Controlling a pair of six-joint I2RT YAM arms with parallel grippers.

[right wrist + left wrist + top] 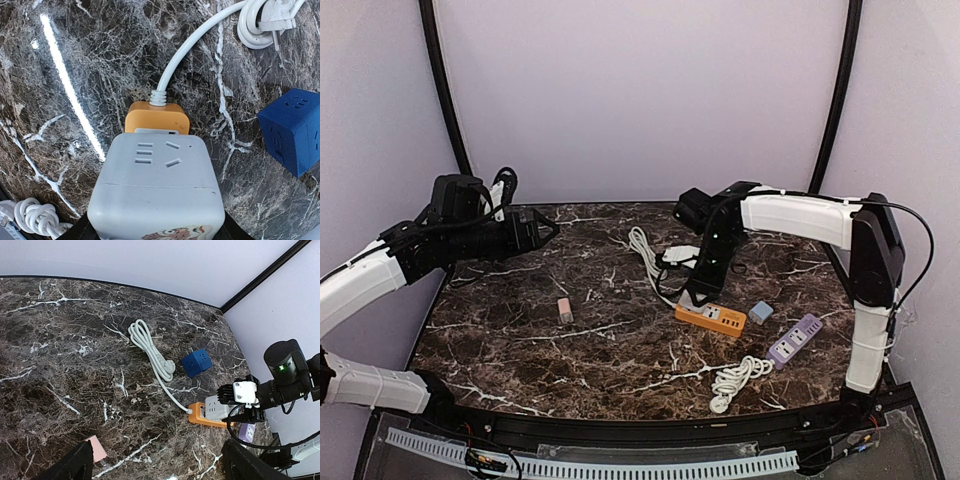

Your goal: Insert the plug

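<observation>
My right gripper is shut on a grey cube plug adapter with a tiger sticker. It holds the adapter on the cord end of the orange power strip, which lies right of the table's middle. Whether the prongs are seated in the strip is hidden. In the left wrist view the grey adapter sits on top of the orange strip. My left gripper is open and empty, raised over the far left of the table, its fingers wide apart.
The strip's white cord coils at the back. A blue cube socket stands next to it. A small blue-grey adapter, a purple power strip with a coiled white cord, and a pink block lie around.
</observation>
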